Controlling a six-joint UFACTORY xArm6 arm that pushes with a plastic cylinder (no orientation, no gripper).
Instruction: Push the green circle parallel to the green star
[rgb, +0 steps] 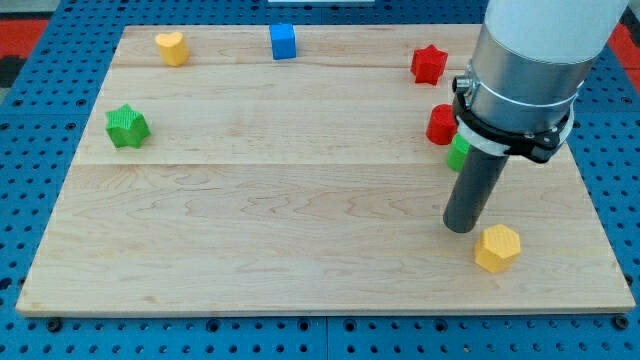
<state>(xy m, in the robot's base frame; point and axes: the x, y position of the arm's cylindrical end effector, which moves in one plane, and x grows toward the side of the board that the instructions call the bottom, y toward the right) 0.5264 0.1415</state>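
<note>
Green circle (458, 153) lies at the board's right, mostly hidden behind the rod, just beside the red block (441, 124). Green star (127, 126) sits far left. My tip (461, 224) rests just nearer than the circle, beside the yellow hexagon (497, 247). No jaws exist; nothing is held.

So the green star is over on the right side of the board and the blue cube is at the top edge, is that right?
Not quite. The green star sits near the view's left edge of the board, not the right, as the camera view shows. The blue cube is indeed at the top edge.
</note>
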